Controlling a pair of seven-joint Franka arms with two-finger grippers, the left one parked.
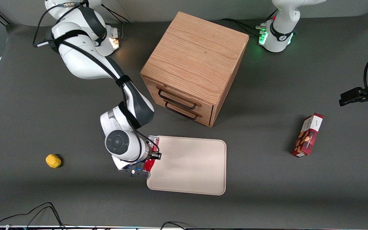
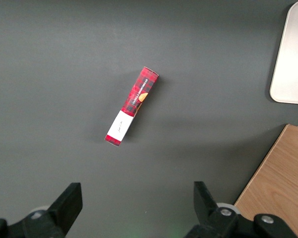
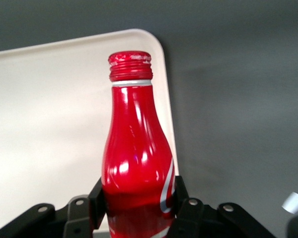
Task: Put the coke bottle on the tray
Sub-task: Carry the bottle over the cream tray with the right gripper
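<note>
While its fingers [image 3: 181,198] clamp the coke bottle [image 3: 135,153], the gripper [image 1: 150,155] apparently hovers over the tray's [image 1: 196,166] edge.

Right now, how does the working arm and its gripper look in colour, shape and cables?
The working arm has glossy white rounded shells with dark grey-black joint sections, and a black cable strapped along it. A round grey cap sits on its wrist. The gripper, at the tray's edge, is black, with blue and silver screws on its bracket.

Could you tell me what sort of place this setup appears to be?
Probably a robotics lab tabletop: a grey mat table with a wooden drawer cabinet, a tray, and the tool holding a coke bottle over the tray's edge.
</note>
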